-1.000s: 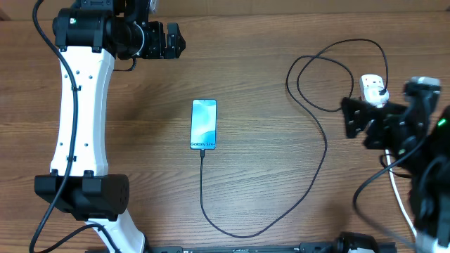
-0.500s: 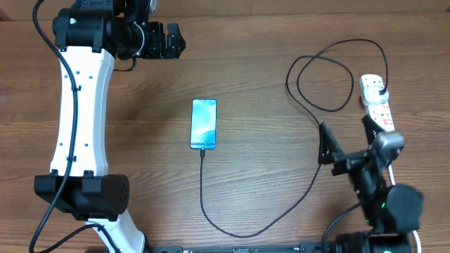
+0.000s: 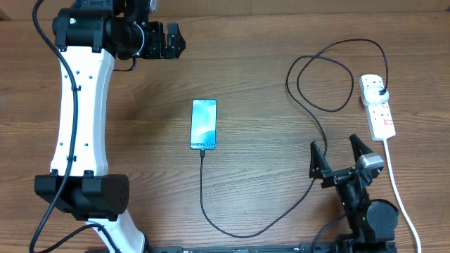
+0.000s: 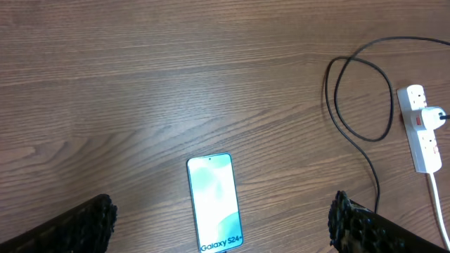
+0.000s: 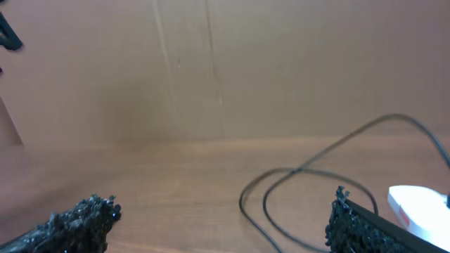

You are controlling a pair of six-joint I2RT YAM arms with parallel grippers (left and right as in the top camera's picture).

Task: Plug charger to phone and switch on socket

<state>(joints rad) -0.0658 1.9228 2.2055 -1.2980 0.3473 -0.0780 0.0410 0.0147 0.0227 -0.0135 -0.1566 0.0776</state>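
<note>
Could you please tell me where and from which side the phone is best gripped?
Grip the phone across its two long edges, around mid-length, coming straight down from above. It lies flat, screen up, so only its thin sides offer purchase. Keep clear of the end by the "Galaxy S24" text, where the charger cable meets it.

Counted on one wooden counter (image 3: 253, 70): one phone (image 3: 204, 124); one charger (image 3: 325, 147), a single black cable; one socket (image 3: 377, 107), a single white strip. One white cord (image 3: 396, 184) is recorded, near right. Two robot arms are listed: left arm (image 3: 81, 105), right arm (image 3: 373, 214).
</note>
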